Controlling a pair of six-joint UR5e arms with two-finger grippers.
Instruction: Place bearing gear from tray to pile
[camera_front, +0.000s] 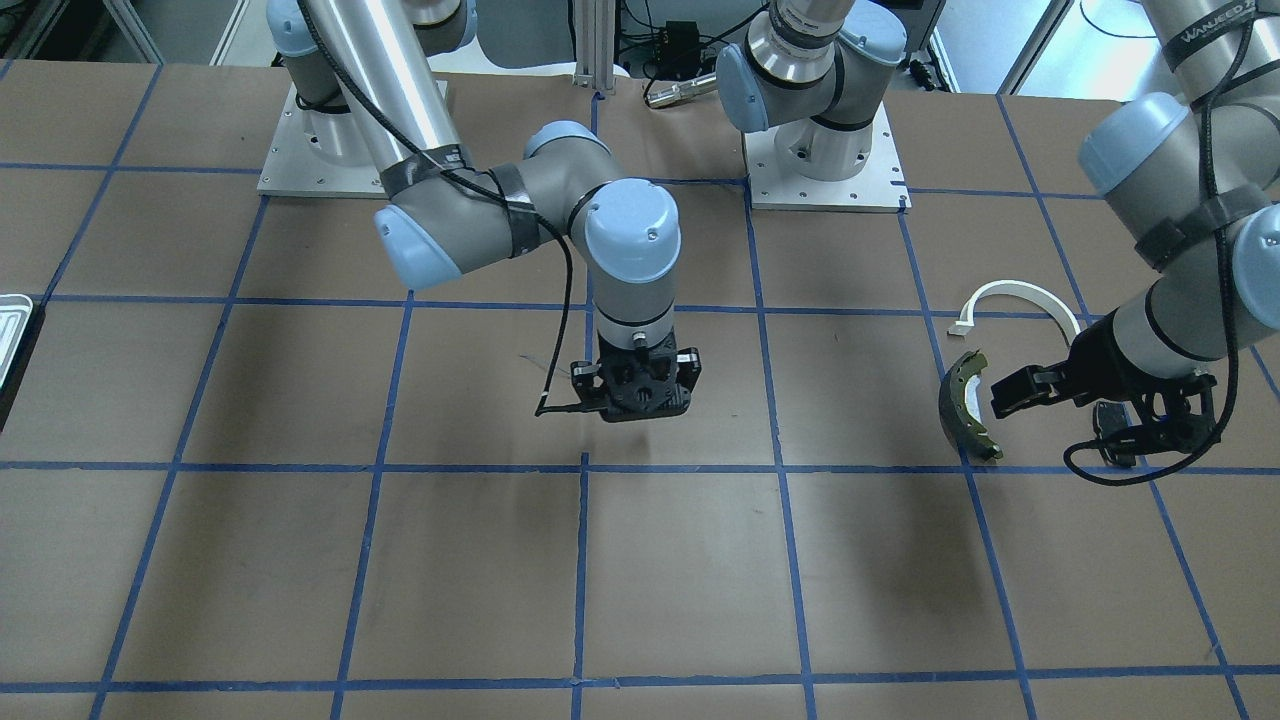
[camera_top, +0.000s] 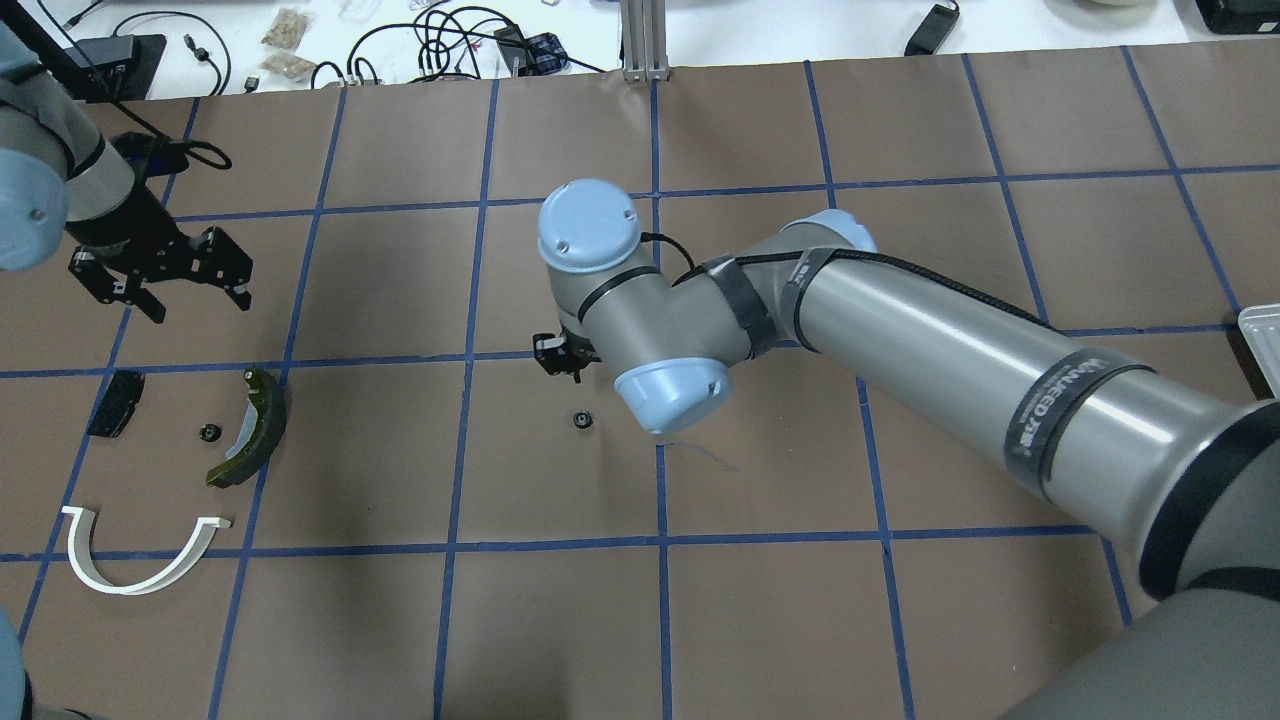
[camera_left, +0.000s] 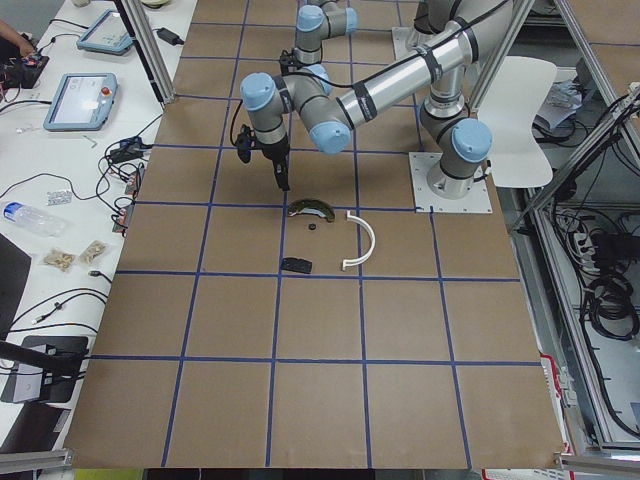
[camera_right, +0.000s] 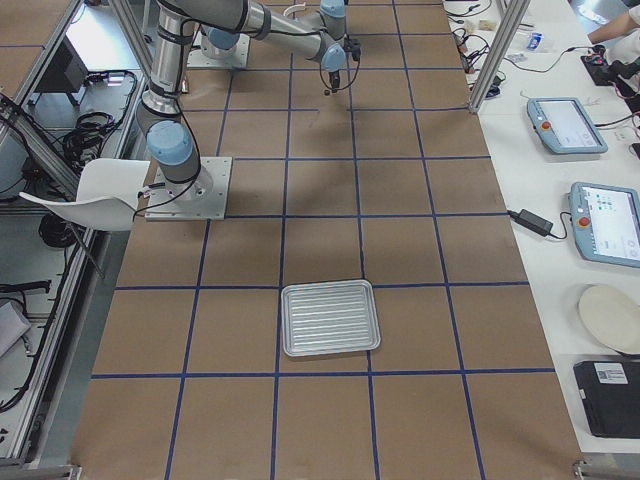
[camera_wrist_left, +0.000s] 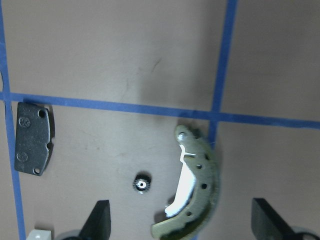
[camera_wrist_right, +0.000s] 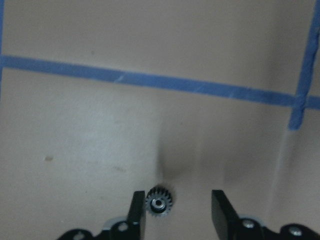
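A small black toothed bearing gear (camera_wrist_right: 159, 202) lies on the brown table between the fingers of my right gripper (camera_wrist_right: 180, 212), close to one finger; the jaws are open around it. It also shows in the overhead view (camera_top: 579, 420), just below the right wrist. The pile sits at the table's left end: a white half-ring arc (camera_top: 130, 565), an olive brake shoe (camera_top: 255, 430), a black oblong pad (camera_top: 115, 403) and a second small gear (camera_top: 209, 432). My left gripper (camera_top: 195, 298) hangs open and empty above the pile. The silvery ribbed tray (camera_right: 330, 318) is empty.
The table is brown paper with a blue tape grid. The tray's edge shows at the far right of the overhead view (camera_top: 1262, 340). Cables and small items lie on the white bench beyond the far edge (camera_top: 440, 40).
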